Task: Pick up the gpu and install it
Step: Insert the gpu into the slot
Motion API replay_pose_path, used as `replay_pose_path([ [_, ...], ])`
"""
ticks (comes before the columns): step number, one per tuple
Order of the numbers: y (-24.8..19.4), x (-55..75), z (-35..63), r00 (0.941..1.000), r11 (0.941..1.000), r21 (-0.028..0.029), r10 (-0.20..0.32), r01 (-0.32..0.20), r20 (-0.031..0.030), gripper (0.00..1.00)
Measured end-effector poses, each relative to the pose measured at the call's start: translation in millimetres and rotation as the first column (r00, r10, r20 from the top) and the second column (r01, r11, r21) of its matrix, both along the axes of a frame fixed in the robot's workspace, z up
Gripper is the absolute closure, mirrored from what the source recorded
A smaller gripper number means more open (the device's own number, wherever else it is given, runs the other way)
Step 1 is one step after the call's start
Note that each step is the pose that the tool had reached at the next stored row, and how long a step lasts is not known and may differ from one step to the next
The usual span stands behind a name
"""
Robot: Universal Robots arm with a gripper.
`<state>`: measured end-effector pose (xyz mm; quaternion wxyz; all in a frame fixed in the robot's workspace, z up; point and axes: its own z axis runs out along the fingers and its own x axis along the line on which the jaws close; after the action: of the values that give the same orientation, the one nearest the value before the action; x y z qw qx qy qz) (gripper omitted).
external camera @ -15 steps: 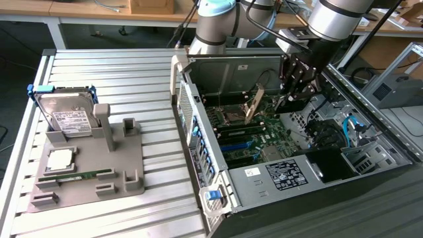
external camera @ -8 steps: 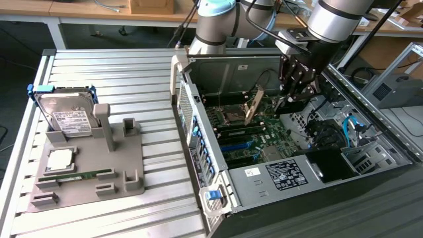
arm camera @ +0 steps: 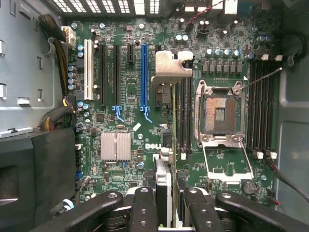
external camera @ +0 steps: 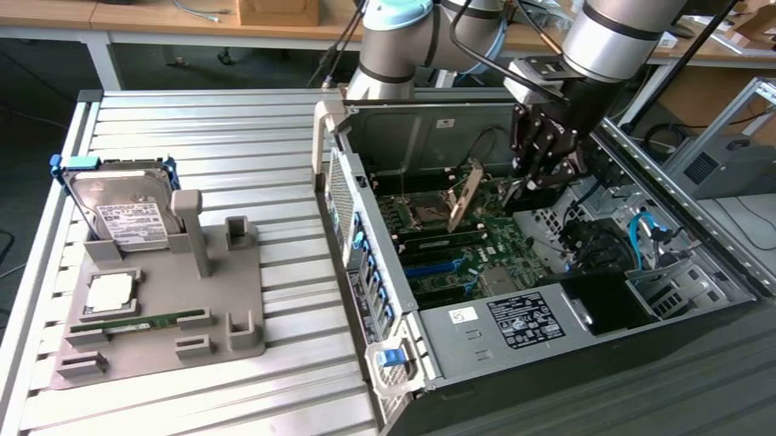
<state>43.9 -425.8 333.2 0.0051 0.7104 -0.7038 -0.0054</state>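
Where the claw grips it, the gpu shows edge-on, face hidden.

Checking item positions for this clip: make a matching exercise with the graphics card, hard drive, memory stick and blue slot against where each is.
Things: 1 graphics card; 2 hard drive; 3 memory stick; 4 blue slot.
Places: A flat on the grey holder; B empty, on the motherboard; C in the gripper, inside the computer case; D standing in the grey holder.
Pairs: 1-C; 2-D; 3-A; 4-B.
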Motion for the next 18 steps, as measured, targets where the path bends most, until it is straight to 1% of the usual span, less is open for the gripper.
replay_pose_path([
  [9,-0.6,0.0,-3.9,1.0,1.0,-0.0028,0.0,0.0,0.0,0.73],
  [18,-1.4,0.0,-8.3,1.0,1.0,-0.0069,0.0,0.0,0.0,0.73],
])
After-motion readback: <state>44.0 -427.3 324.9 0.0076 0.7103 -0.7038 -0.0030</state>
